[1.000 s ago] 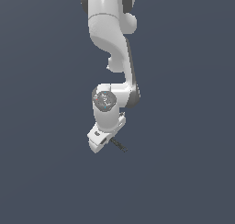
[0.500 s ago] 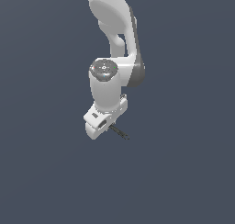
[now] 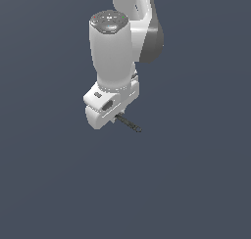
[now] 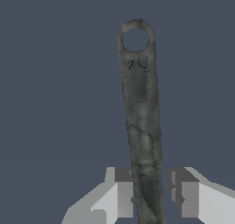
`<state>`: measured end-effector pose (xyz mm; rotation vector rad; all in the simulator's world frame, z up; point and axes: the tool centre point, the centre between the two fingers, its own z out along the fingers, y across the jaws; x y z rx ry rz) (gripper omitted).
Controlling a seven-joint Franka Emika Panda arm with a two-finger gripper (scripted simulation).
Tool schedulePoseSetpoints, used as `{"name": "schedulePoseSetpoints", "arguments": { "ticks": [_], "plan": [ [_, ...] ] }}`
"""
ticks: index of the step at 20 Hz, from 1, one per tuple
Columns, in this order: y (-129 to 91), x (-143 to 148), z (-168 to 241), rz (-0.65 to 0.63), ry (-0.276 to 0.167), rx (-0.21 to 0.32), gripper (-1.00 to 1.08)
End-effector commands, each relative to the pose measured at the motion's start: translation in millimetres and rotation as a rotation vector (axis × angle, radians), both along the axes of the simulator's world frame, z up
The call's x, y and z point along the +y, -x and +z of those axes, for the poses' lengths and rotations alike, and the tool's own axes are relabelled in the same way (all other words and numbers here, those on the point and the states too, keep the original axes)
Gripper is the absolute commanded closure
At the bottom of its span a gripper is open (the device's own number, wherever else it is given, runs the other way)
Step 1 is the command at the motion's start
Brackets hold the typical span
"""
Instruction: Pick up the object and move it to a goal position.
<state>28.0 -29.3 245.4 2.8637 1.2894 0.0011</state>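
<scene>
Dark grey metal, mottled and worn-looking, makes up the tool that runs up the middle of the wrist view: a flat, slender shank ending in a closed ring at its far end, which reads as a small ring spanner or wrench. Its near end passes down between the two pale fingertips of the gripper. One finger sits close against the shank, while a narrow strip of background shows on the other side, so whether the jaws are truly pinching it or just bracketing it cannot be told from this view. In the exterior view the Panda arm points steeply down, and the tool juts out from under the gripper toward the exterior view's right as a thin dark rod. The fingers themselves are hidden behind the hand there. Holding near one end rather than mid-shank leaves most of the length cantilevered, probably because that end was the reachable one; a thin flat bar gripped this way could pivot if the squeeze is light. No goal marker shows in either view, and the plain slate-blue background gives no cue as to whether the tool is lifted.
</scene>
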Motion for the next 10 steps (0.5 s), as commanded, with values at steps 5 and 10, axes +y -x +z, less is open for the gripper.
{"name": "schedulePoseSetpoints", "arguments": {
  "ticks": [5,10],
  "plan": [
    [5.0,1.2,36.2,-0.001,-0.001,0.001,1.08],
    [5.5,1.0,44.0,-0.001,-0.001,0.001,1.08]
  ]
}}
